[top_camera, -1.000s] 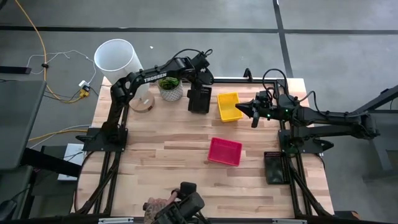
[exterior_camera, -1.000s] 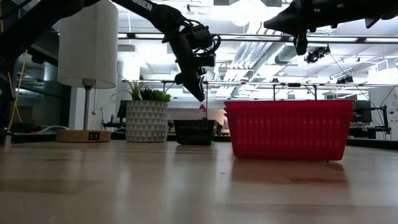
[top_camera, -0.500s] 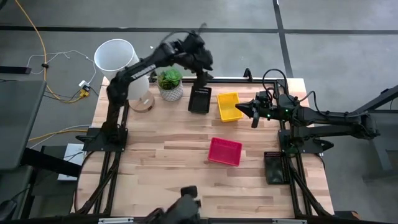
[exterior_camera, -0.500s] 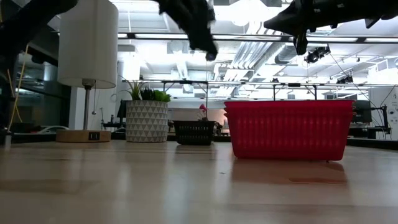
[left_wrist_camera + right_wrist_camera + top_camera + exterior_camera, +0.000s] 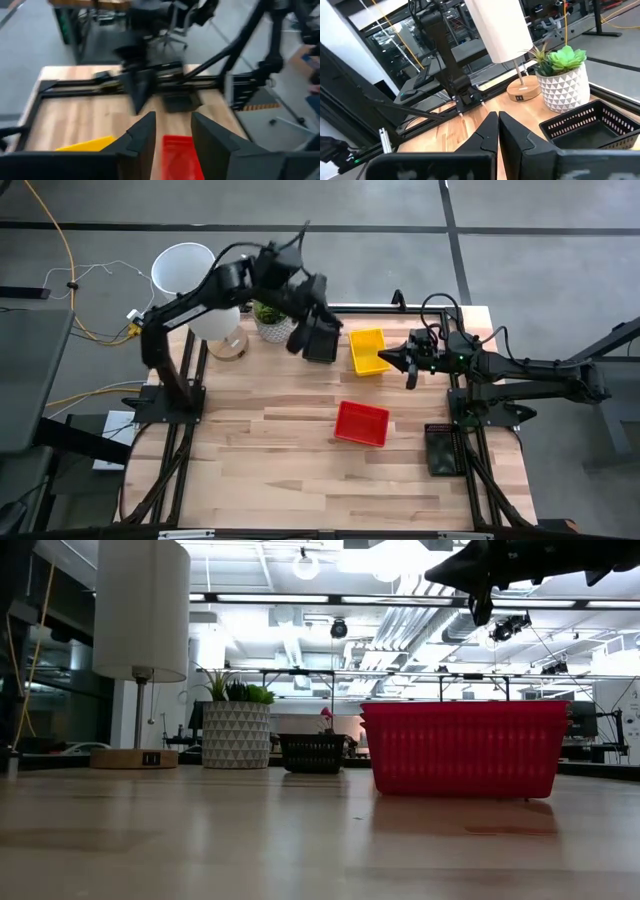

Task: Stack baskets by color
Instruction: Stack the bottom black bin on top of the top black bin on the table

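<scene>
**Inspector:** Baskets: black basket at the table's far edge, beside the potted plant; yellow basket just right of it; red basket alone mid-table, well apart.

**Assistant:** Grippers?

**Inspector:** Left gripper raised above the black basket, fingers parted with a clear gap, holding nothing. Right gripper beside the yellow basket's right edge, in the air, fingers pressed together, empty.
</scene>
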Controlling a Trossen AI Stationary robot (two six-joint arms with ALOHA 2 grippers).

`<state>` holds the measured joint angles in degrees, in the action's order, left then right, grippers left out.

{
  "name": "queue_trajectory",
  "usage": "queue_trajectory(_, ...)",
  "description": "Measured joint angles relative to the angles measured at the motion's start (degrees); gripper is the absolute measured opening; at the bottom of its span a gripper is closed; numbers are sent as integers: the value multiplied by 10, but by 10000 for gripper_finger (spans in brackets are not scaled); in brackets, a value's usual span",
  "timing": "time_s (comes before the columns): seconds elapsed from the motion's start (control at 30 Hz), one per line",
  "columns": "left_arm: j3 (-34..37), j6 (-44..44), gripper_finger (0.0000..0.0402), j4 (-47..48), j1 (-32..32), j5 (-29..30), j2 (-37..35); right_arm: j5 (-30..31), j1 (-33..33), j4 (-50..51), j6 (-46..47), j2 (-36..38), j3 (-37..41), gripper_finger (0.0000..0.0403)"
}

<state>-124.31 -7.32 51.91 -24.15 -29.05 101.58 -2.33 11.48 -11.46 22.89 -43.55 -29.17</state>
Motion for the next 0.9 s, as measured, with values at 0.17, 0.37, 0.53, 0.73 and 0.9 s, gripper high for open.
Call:
queue_trajectory(0.17, 140, 47, 79, -125, 60, 43, -96, -15, 0, 0, 0, 0, 0, 2)
queue_trajectory(0.37, 426, 127, 47, -391, 115, 128, -274, -24, 0, 0, -6, 0, 0, 2)
queue_trajectory(0.53, 651, 185, 26, -601, 161, 201, -399, -21, 0, 0, -23, 0, 0, 2)
queue_trajectory(0.73, 829, 206, 2, -734, 187, 273, -500, -17, 0, 0, -24, 0, 0, 2)
queue_trajectory(0.9, 918, 207, 1, -784, 190, 283, -558, -17, 0, -1, -24, 0, 0, 2)
